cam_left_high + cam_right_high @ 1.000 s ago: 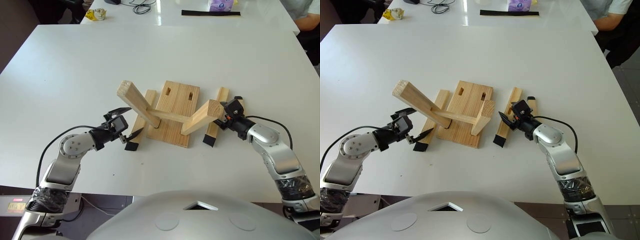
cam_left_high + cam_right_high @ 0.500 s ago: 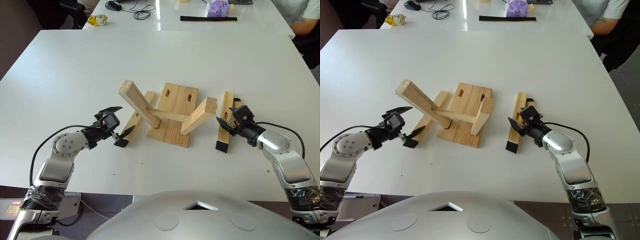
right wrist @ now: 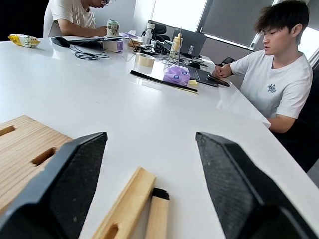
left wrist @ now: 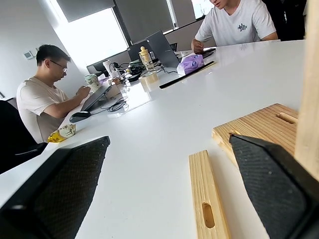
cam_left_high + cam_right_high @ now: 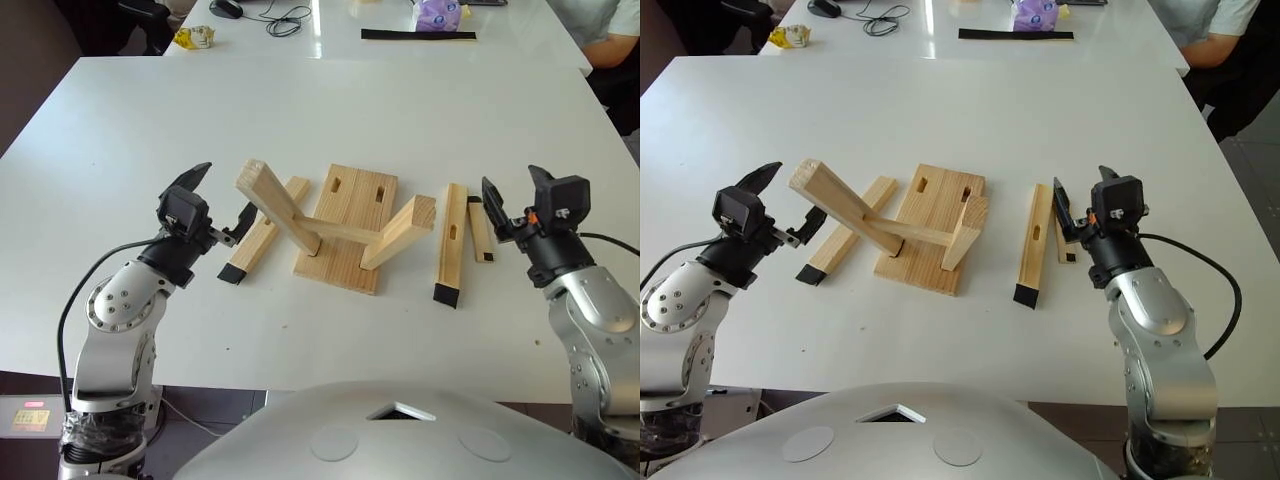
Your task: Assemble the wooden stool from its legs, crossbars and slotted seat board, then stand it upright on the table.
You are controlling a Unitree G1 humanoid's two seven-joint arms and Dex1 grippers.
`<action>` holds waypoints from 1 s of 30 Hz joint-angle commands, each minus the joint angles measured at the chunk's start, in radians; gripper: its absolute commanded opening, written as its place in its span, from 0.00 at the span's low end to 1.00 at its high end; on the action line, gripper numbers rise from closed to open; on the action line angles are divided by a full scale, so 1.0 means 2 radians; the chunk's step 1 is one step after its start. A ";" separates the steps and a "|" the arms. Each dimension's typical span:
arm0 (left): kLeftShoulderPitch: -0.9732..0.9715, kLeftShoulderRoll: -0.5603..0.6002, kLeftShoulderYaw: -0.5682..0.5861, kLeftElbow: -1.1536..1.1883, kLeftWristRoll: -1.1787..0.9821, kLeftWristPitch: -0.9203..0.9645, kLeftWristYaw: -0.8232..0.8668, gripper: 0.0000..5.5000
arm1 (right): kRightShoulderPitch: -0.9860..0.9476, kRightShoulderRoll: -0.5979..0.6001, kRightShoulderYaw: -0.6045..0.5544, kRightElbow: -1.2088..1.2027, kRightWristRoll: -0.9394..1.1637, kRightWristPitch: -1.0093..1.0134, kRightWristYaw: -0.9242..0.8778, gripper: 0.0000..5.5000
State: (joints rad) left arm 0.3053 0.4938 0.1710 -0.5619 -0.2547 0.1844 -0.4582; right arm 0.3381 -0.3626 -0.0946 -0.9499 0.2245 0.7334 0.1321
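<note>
Wooden seat lying flat mid-table, well apart from every edge. Joined frame standing in its near slots. Left leg and right leg flanking it, long axes running near-to-far. Left gripper and right gripper hovering just outside them, fingers gaping wide.
</note>
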 commanded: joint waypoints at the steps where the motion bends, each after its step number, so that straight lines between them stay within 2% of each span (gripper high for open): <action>1: -0.008 0.001 -0.023 0.005 0.019 0.012 0.001 0.81 | 0.002 -0.017 0.015 -0.019 0.019 0.036 0.025 0.60; 8: -0.007 0.002 -0.005 -0.004 0.024 0.015 0.006 0.81 | -0.017 -0.021 -0.035 -0.023 0.016 0.071 0.016 0.60; 12: -0.009 -0.005 0.014 -0.027 0.016 0.019 0.016 0.81 | -0.003 -0.019 -0.038 -0.040 0.027 0.085 0.021 0.60; 14: -0.021 -0.014 -0.003 -0.055 0.001 0.034 0.019 0.81 | -0.006 -0.017 -0.008 -0.046 0.036 0.091 0.021 0.60; 16: -0.050 -0.026 -0.055 -0.085 -0.008 0.062 0.017 0.81 | -0.030 -0.004 0.046 -0.048 0.042 0.105 0.010 0.60; 19: -0.092 -0.035 -0.124 -0.112 -0.020 0.098 0.006 0.81 | -0.104 0.030 0.128 -0.034 0.038 0.139 -0.012 0.60; 22: -0.121 -0.025 -0.151 -0.113 -0.029 0.110 -0.024 0.81 | -0.179 0.075 0.173 -0.008 0.032 0.166 -0.030 0.60; 26: -0.124 -0.001 -0.161 -0.083 -0.013 0.104 -0.050 0.81 | -0.210 0.086 0.172 0.024 0.006 0.160 -0.035 0.60; 30: -0.101 0.007 -0.156 -0.065 -0.004 0.086 -0.048 0.81 | -0.210 0.057 0.140 0.057 -0.016 0.139 -0.017 0.60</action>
State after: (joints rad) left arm 0.0964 0.5196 -0.0306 -0.6760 -0.2322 0.3953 -0.4616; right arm -0.0296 -0.2529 0.1232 -0.8475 0.1334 1.0720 0.0037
